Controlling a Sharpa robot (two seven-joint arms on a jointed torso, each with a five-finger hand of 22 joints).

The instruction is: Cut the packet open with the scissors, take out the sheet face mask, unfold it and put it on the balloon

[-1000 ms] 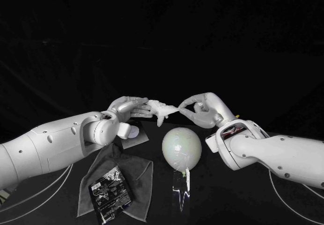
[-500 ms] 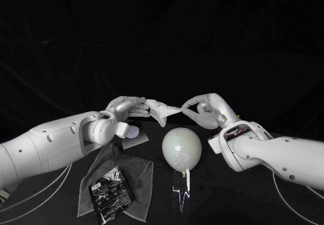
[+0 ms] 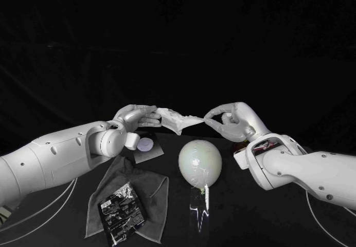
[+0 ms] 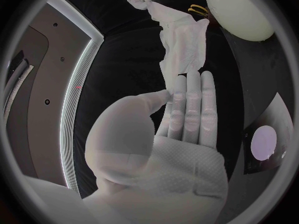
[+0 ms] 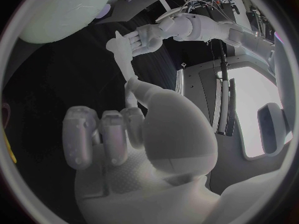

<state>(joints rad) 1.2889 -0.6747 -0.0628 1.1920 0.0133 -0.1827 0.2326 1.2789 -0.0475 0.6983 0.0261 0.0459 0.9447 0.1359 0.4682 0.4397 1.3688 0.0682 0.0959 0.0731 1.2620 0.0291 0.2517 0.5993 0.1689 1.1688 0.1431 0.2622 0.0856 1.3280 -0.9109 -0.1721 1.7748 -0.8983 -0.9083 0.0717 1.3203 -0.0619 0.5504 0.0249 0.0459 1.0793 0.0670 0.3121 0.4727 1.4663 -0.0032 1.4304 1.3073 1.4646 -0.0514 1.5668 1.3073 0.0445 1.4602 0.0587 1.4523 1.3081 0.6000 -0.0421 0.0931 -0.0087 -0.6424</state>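
Partly crumpled and folded on itself, the face mask [image 3: 178, 119] hangs above the balloon [image 3: 199, 162] as a wrinkled white band, and its cut-outs cannot be made out. Both ends vanish among fingers. The left hand [image 3: 137, 117], up and to the left of the balloon, pinches one end between its thumb and straight fingers, which the left wrist view shows most plainly. The right hand [image 3: 231, 121], up and to the right of the balloon, pinches the other end with its thumb and a curled finger, the exact contact hidden by the hand itself. The balloon stands upright on a clear stand [image 3: 199, 206] that is hard to see against the black table [image 3: 260, 221]. Left of the balloon, the dark packet [image 3: 119, 211] lies on a grey cloth [image 3: 144, 188] whose upper corner is covered by the left arm; whether the packet is cut open cannot be told. A pale round thing [image 3: 146, 144] beside the left wrist is too blurred to identify. Compared with a second ago, the hands have drawn apart and the mask is stretched longer between them; balloon, packet and cloth lie as before.
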